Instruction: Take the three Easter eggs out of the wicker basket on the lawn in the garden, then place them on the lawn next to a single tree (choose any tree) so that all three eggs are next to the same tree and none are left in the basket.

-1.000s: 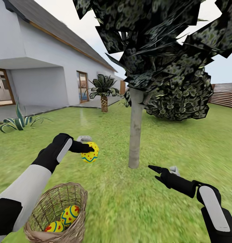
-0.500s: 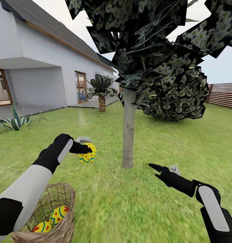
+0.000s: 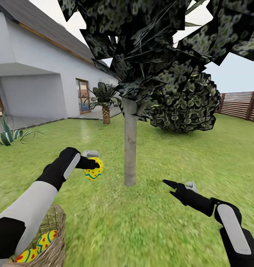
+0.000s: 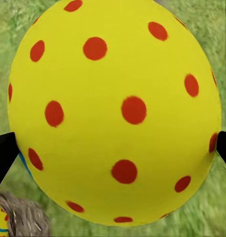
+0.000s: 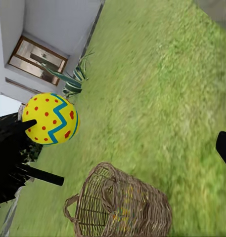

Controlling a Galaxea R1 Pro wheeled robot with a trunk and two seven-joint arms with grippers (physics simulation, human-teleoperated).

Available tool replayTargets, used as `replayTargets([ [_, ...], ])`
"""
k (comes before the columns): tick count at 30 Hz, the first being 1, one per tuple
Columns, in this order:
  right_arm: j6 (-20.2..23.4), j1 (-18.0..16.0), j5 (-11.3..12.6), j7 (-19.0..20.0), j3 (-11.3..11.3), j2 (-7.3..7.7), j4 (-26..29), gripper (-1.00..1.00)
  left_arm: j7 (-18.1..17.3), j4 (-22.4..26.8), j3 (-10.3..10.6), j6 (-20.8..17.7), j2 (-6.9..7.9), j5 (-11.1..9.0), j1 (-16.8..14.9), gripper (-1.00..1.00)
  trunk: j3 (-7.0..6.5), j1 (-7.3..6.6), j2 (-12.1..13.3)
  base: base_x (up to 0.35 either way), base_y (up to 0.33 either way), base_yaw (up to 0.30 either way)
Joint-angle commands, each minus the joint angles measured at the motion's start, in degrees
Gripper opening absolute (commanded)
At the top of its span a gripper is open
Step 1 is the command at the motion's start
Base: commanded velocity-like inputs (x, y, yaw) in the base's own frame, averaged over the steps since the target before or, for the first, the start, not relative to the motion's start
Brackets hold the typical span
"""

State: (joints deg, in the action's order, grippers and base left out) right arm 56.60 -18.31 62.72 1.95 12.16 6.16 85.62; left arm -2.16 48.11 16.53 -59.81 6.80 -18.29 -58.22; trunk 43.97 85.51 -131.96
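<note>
My left gripper (image 3: 95,165) is shut on a yellow Easter egg (image 3: 93,169) with red dots and a blue zigzag, held above the lawn (image 3: 160,230) just left of the tree's pale grey trunk (image 3: 130,148). Up close, the egg (image 4: 115,113) sits between two black fingertips (image 4: 4,153). The wicker basket (image 3: 56,237) stands at the lower left under my left forearm, with two more eggs (image 3: 45,239) inside. The right wrist view takes in the held egg (image 5: 51,118) and the basket (image 5: 122,207). My right gripper (image 3: 170,187) is open and empty, low and right of the trunk.
A white house (image 3: 38,81) with a paved strip runs along the left. A short palm (image 3: 104,105) and a spiky striped plant (image 3: 8,135) stand near it. Behind the tree sits a dark round shrub (image 3: 182,107), with a brown slatted fence (image 3: 241,105) at far right.
The whole picture has slid left, so the camera has turned right; tree and basket sit further left in it. Both arms keep their pose, the egg still held.
</note>
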Motion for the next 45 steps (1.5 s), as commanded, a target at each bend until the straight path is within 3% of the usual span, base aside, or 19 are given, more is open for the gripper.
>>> replayTargets([
  [1, 0.3, -0.1, -0.2, 0.2, 0.1, -0.01, 0.0, 1.0, -0.2, 0.1, 0.2, -0.2, 0.06, 0.2, -0.1, -1.0, 0.0, 0.0, 0.0, 0.158, -0.238, -0.188],
  [34, 0.3, 0.0, -0.1, 0.2, 0.1, -0.01, 0.0, 1.0, 0.1, 0.1, 0.3, -0.2, -0.02, 0.3, -0.1, -1.0, -2.16, 0.0, 0.0, 0.18, -0.231, -0.194],
  [45, 0.3, 0.0, -0.2, 0.2, 0.1, -0.01, 0.0, 1.0, 0.1, 0.1, 0.3, -0.2, -0.03, 0.3, -0.1, -1.0, -2.72, 0.0, 0.0, 0.129, -0.11, -0.152],
])
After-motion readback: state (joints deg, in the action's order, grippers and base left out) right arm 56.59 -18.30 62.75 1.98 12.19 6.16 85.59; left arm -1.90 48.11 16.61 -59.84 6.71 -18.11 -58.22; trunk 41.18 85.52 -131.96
